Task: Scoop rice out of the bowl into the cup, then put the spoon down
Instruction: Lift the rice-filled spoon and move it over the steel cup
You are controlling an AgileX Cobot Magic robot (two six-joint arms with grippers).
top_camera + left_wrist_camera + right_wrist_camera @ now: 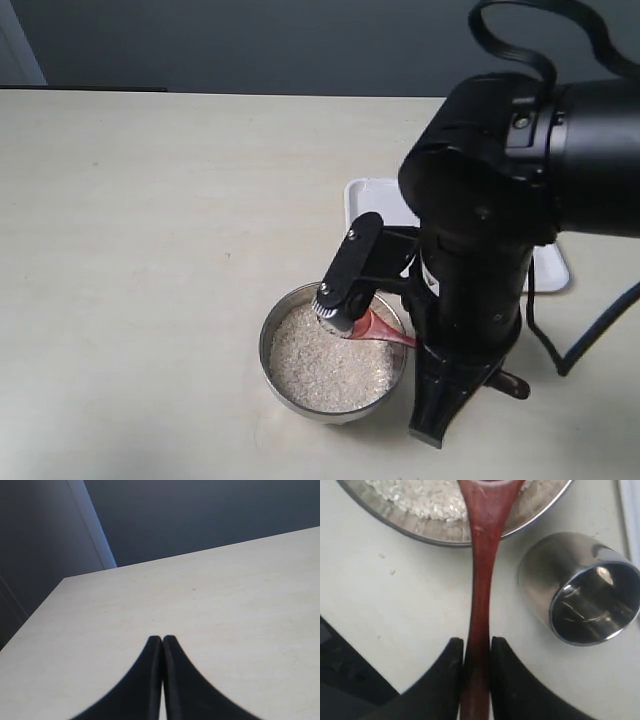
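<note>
I count one wide round steel bowl (264,352) of white rice grains (320,368), well short of the desk (150,250) far edge, and one small steel cup (552,572) just beside it. Right gripper (476,641) pinches the one reddish-brown wooden spoon (482,570) by its handle, head over the rice. Left gripper (162,639) pressed together, holding nothing.

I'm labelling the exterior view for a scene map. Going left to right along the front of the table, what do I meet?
Bare table → bowl holding rice → spoon, its head at the bowl's right side → black right arm. The white tray is left out: the arm overlaps it.
</note>
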